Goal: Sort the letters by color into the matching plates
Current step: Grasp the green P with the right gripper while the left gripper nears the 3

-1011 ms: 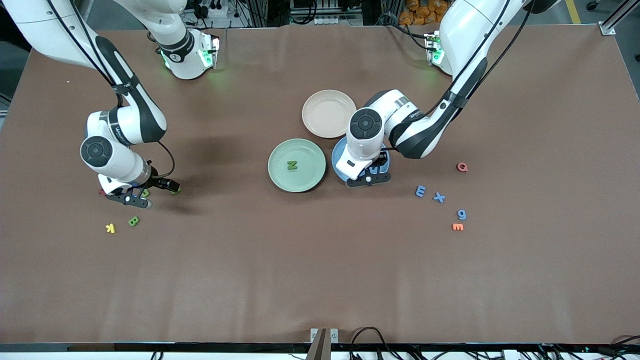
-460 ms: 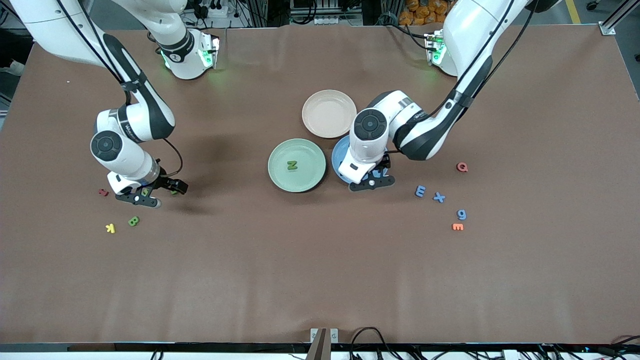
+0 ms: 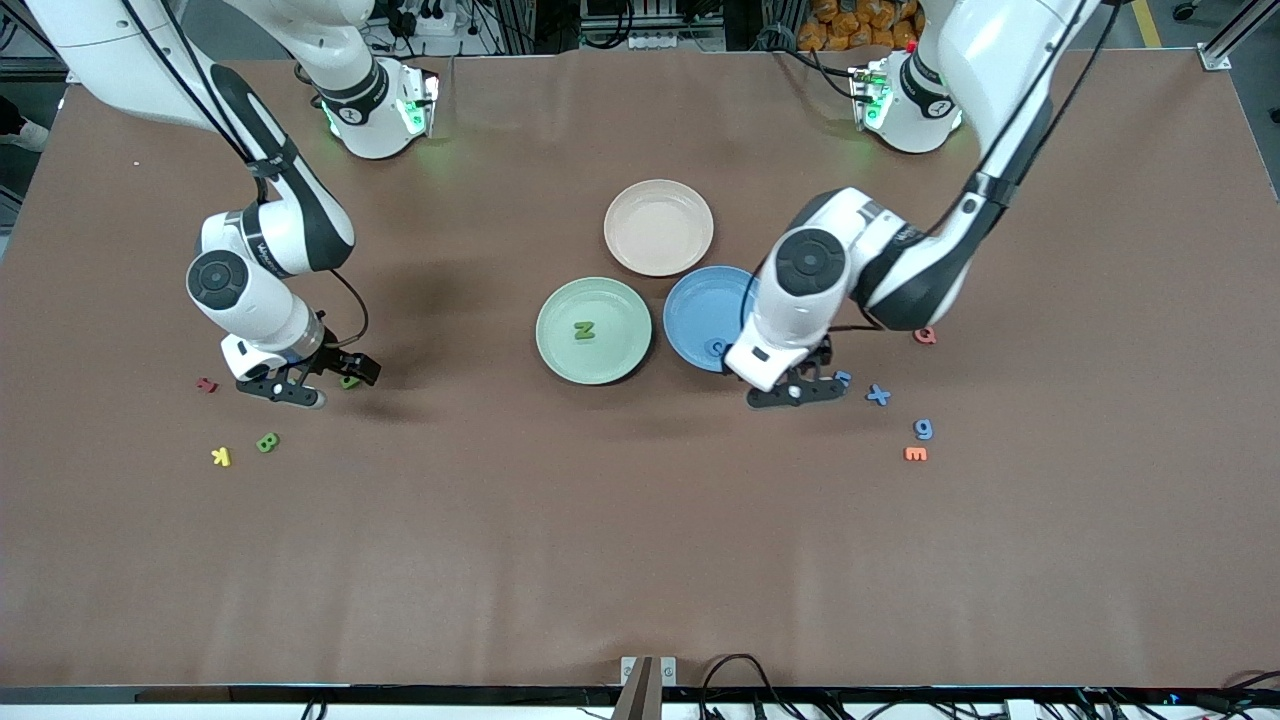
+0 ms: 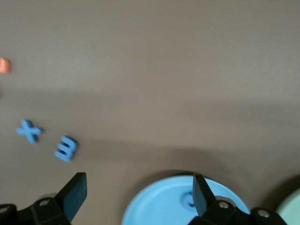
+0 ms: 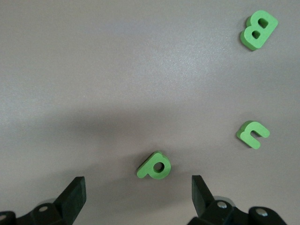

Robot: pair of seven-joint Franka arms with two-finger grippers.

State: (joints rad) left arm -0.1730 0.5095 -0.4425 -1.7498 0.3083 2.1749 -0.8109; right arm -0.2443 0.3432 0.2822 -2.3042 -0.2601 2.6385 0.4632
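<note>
Fingers spread empty on both: my left gripper (image 3: 797, 393) above blue E (image 3: 843, 378), right gripper (image 3: 283, 388) above green P (image 5: 155, 166). Only N (image 3: 584, 330) sits in green plate (image 3: 560, 360), C (image 3: 716, 347) in blue plate (image 3: 690, 300).

Pale mint green round shallow plate (image 3: 593, 330) holds green letter N (image 3: 584, 330), flat near its centre. Medium blue plate (image 3: 700, 310), same size, just beside it toward the left arm's end, holds a small blue letter (image 3: 716, 347) near its front rim. Blue E (image 4: 66, 148), X (image 3: 878, 394), 9-shaped piece (image 3: 923, 429) on table. Green B (image 3: 267, 442), P (image 5: 155, 166), U-shape (image 5: 253, 133) at right arm's end.
</note>
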